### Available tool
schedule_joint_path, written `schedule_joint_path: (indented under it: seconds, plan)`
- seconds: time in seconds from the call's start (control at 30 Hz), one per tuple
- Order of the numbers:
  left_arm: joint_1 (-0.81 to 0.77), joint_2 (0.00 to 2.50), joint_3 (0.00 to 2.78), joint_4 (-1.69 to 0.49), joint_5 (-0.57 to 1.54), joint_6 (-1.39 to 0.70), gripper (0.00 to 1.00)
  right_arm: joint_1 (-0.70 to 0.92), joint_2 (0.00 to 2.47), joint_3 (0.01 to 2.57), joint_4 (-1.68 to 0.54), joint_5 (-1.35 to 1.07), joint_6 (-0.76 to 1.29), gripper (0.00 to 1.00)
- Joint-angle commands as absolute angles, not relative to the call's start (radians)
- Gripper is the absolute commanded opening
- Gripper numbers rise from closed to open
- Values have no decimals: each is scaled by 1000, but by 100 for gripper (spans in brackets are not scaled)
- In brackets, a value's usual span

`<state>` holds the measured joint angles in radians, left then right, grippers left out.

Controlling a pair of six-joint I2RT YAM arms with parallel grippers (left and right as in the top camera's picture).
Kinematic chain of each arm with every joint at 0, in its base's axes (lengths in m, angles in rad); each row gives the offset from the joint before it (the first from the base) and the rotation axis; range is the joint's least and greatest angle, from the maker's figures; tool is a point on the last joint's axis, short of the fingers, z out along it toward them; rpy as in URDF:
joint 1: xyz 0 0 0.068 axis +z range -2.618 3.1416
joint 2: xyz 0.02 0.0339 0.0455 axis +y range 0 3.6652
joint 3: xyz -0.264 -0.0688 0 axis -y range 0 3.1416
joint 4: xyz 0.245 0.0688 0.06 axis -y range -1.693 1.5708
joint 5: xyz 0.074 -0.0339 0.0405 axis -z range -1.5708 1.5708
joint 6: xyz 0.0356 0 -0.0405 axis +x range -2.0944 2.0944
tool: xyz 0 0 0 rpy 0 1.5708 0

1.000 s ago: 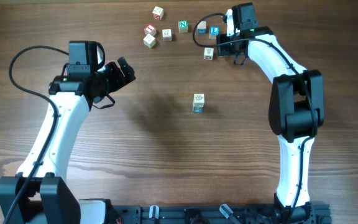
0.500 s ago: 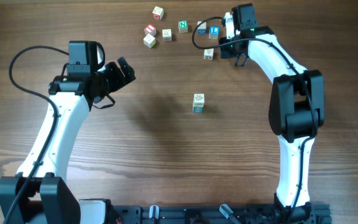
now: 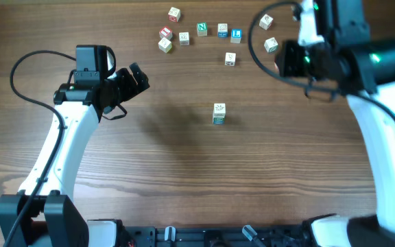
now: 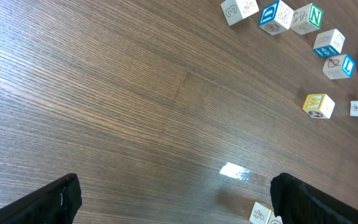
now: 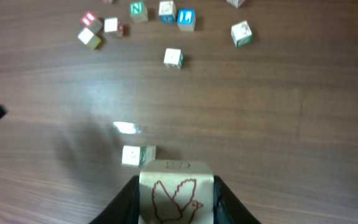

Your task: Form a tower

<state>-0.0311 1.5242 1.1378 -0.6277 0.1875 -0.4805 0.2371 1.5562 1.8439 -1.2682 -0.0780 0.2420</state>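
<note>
Left arm (image 3: 60, 147): long white rounded links set between black joint housings.
Left wrist block (image 3: 92, 62): boxy, black, square-edged.
Left cable (image 3: 19, 63): thin and black, bowed out in a wide loop.
Left claw (image 3: 140, 77): two matte black fingers.
Right arm (image 3: 382, 137): white link under a bulky black housing.
Status light (image 3: 374, 58): small green glow on that housing.
Right cable (image 3: 252, 34): thin black loop.
Right claw (image 5: 176, 199): dark fingers with sloped inner faces.
Base rail (image 3: 218, 237): black bar with pale clips.

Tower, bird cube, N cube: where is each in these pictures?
tower (image 3: 219, 110), overhead view, on its pale top face.
bird cube (image 5: 176, 196), right wrist view, on its bird-printed face.
N cube (image 3: 201, 28), overhead view, on its lettered top face.
</note>
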Motion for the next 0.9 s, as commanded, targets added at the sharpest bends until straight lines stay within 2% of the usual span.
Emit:
schedule_joint_path:
  seconds: [0.0, 0.1, 0.17, 0.4, 0.57, 0.87]
  plan:
    - [-30, 1523, 1132, -625, 182, -479, 100, 239, 1494, 1851, -1383, -82, 316, 13]
    - [-30, 1523, 1132, -625, 182, -479, 100, 253, 1495, 1786, -1393, -82, 371, 10]
    - [-30, 1523, 1132, -625, 182, -479, 100, 312, 1495, 1658, -1304, -83, 418, 11]
    - [-30, 1523, 1132, -625, 182, -479, 100, 541, 1507, 1247, -785, -58, 509, 15]
    - [-30, 1523, 1132, -625, 182, -479, 100, 628, 1566, 1243, -688, 9, 539, 16]
    - [-30, 1523, 1132, -625, 182, -479, 100, 648, 1670, 1247, -668, 150, 606, 15]
